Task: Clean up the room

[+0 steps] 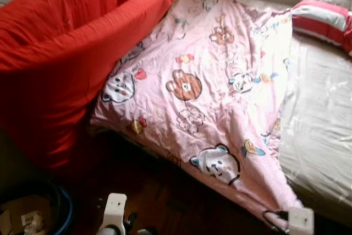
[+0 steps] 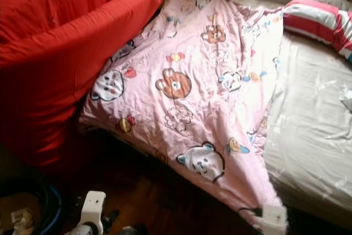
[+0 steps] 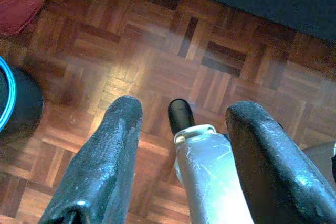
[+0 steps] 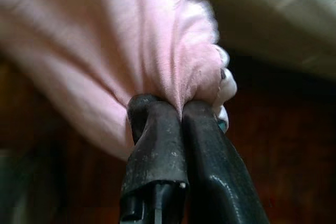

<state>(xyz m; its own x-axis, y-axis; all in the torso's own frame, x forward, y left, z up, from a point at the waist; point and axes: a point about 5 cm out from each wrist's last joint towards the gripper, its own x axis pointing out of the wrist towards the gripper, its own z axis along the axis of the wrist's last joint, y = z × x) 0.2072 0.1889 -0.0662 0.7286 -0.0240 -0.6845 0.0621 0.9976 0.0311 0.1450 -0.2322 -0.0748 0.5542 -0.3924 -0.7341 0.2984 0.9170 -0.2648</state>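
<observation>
down at the near edge of the bed [image 1: 324,152], the right pincer [image 4: 181,109] is clenched on a bunched corner of the pink blanket [image 1: 214,81], the cloth gathered into tight folds between its two black fingers [image 4: 157,145]. from the head views that corner hangs off the bed's near side, just above the dark wooden floor [image 3: 157,61], with the right arm's white wrist [image 1: 301,219] just beside it. the blanket, printed with cartoon bears and rabbits, lies spread at a slant across the left part of the bed, its left edge touching a large red cushion [image 1: 66,64] that leans against the bed's left side. to the right of the blanket the pale sheet is bare, and a red-and-white striped pillow [image 1: 322,19] sits at the far right corner.

the left pincer [image 3: 184,145] hangs low over the parquet with its fingers spread apart, grasping nothing. a silver part of the robot with a black tip shows between those fingers. a dark round bin with a blue rim [image 1: 65,207] stands on the floor at the lower left, near the cushion.
</observation>
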